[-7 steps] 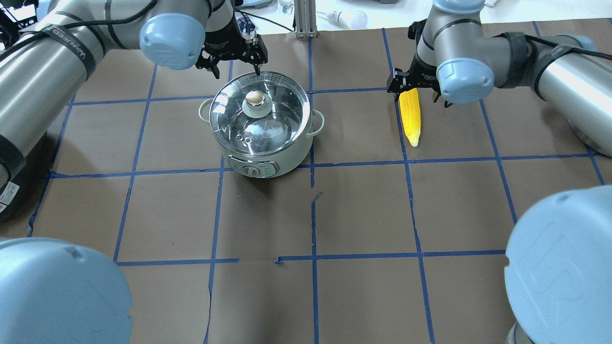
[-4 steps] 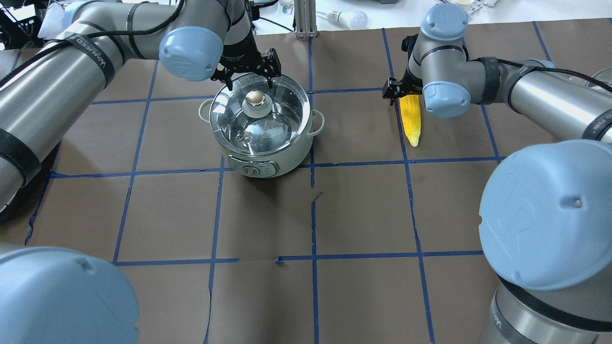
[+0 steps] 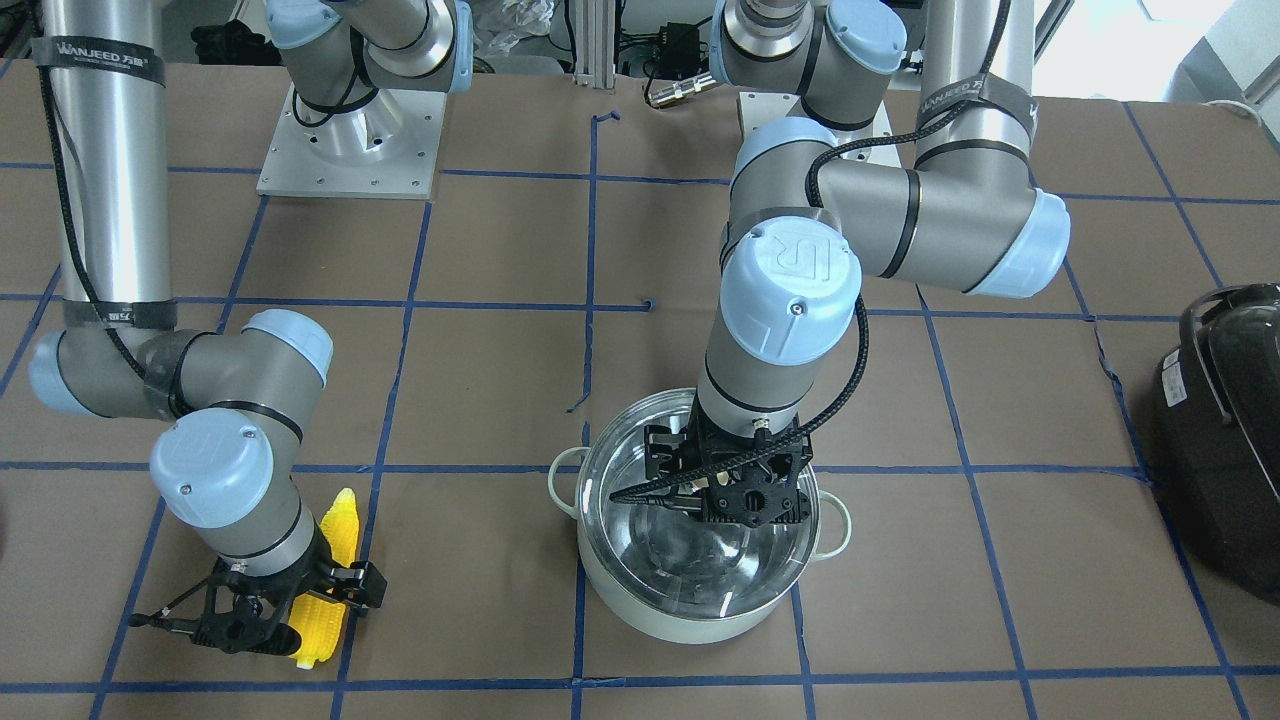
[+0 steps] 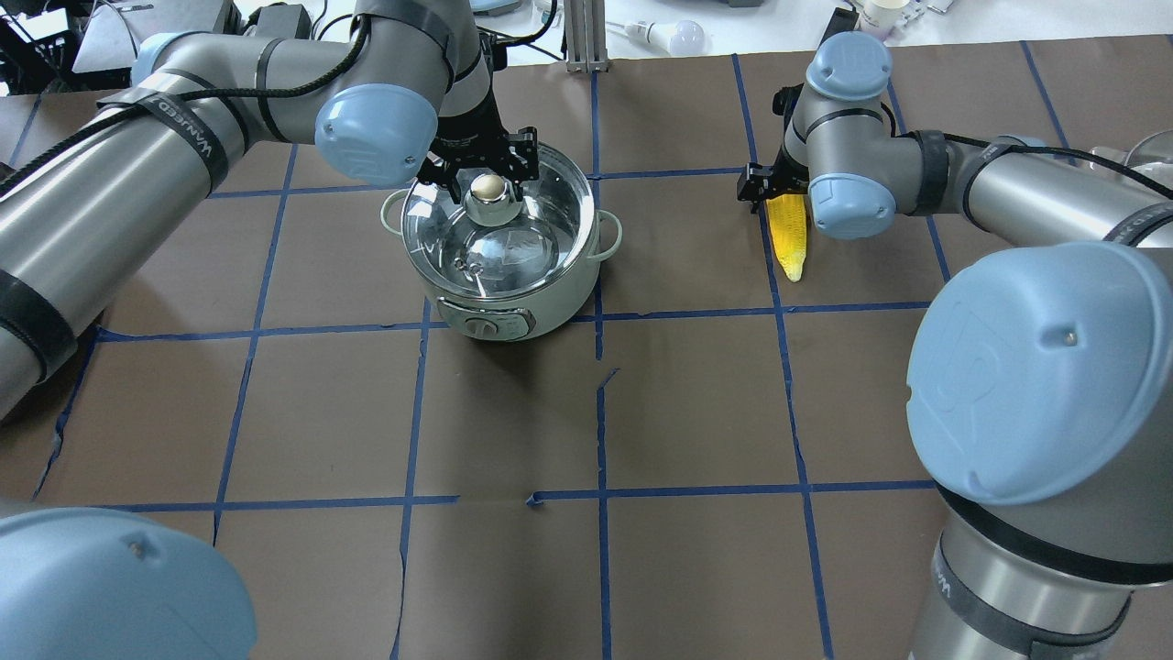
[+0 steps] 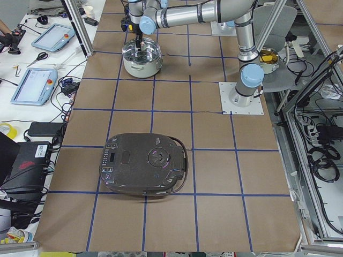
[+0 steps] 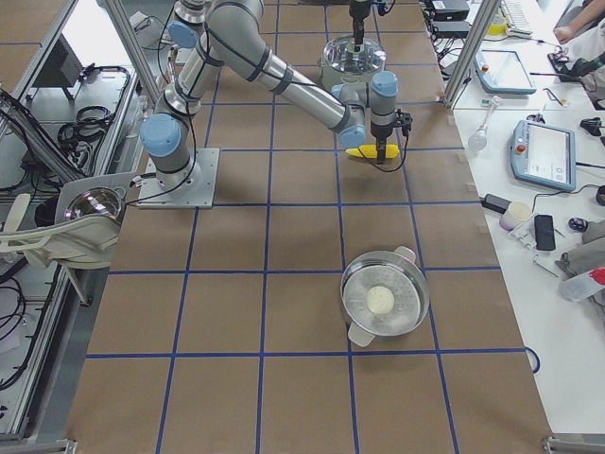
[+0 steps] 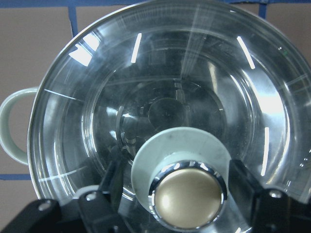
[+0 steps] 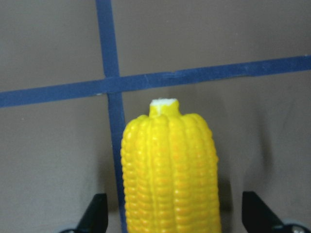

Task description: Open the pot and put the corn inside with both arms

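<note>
The lid (image 4: 536, 225) sits on the pot (image 4: 513, 298), so the opening step is in hand and not yet done. The left gripper (image 4: 486, 180) is down over the lid with its jaws apart, one finger on each side of the knob (image 7: 188, 196) — in the wrist view the fingers (image 7: 111, 187) stand just beside the knob's pale base, with no clear contact.

The corn (image 4: 788, 234) lies flat on the table (image 4: 696, 394), well apart from the pot on the robot's right. The right gripper (image 3: 290, 608) is low over its thick end, jaws spread and straddling it, not clamped.

Next, I judge, both grippers need to close — the left on the knob, then a straight lift to clear the rim; the right across the cob. The cob looks shorter than the pot is wide, so it likely can go in without being carefully lined up or tipped.
</note>
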### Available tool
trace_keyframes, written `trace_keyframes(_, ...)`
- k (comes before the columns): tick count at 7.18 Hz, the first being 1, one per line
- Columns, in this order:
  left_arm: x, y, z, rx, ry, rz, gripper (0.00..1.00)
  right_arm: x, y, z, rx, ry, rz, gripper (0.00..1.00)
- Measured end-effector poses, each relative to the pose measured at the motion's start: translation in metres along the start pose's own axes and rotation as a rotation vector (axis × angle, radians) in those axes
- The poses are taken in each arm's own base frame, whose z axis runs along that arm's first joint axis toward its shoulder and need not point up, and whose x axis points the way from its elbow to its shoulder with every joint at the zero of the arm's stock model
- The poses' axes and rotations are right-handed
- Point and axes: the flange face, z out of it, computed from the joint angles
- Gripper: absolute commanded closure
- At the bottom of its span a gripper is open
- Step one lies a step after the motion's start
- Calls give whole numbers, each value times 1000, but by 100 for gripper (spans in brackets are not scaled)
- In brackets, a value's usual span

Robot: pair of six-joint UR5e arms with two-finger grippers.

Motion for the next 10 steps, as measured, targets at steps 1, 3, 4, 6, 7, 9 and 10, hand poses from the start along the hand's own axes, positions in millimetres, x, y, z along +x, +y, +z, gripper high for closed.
trace_keyframes(1, 0, 0, -1, 4, 1, 1, 52, 0, 0, 0, -1, -7, 0, 100)
trace_keyframes(3, 0, 1, -4, 7, 2, 0, 74, 1, -3, -5, 8, -14, -23, 100)
trace_keyframes(4, 0, 1, -5, 9, 2, 0, 89, 1, -5, -11, 15, -16, -34, 100)
trace_keyframes(6, 0, 1, -12, 20, 4, 0, 100, 1, -8, -55, 39, -21, -36, 100)
trace_keyframes(7, -2, 0, -22, 37, 4, 0, 100, -1, -4, -86, 36, -23, -38, 100)
trace_keyframes(9, -33, -12, -51, 82, -6, -11, 100, -13, 11, -150, 46, -26, -54, 100)
trace_keyframes(10, -72, -22, -60, 77, -13, -19, 100, -27, 20, -179, 54, -32, -66, 100)
